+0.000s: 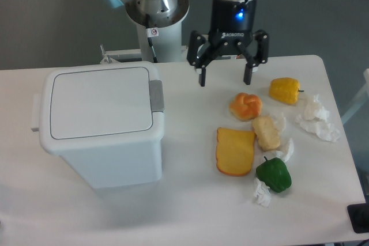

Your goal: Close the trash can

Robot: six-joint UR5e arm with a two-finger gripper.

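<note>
Trash can [101,128], lid lying flat and apparently closed, stands on the desk's [190,211] left side, well left of and below the raised claw [225,79], whose fingers gape wide and empty.

On the white table [190,211] are laid a yellow pepper [285,90], a bun [245,106], a bread slice [235,151], a green pepper [273,174] and crumpled tissues [316,118].

A single fixed camera looked down from the near side, raised and tilted toward the far wall. It framed nearly the whole table [190,211], with the arm's base at the far edge. No second view existed.
</note>
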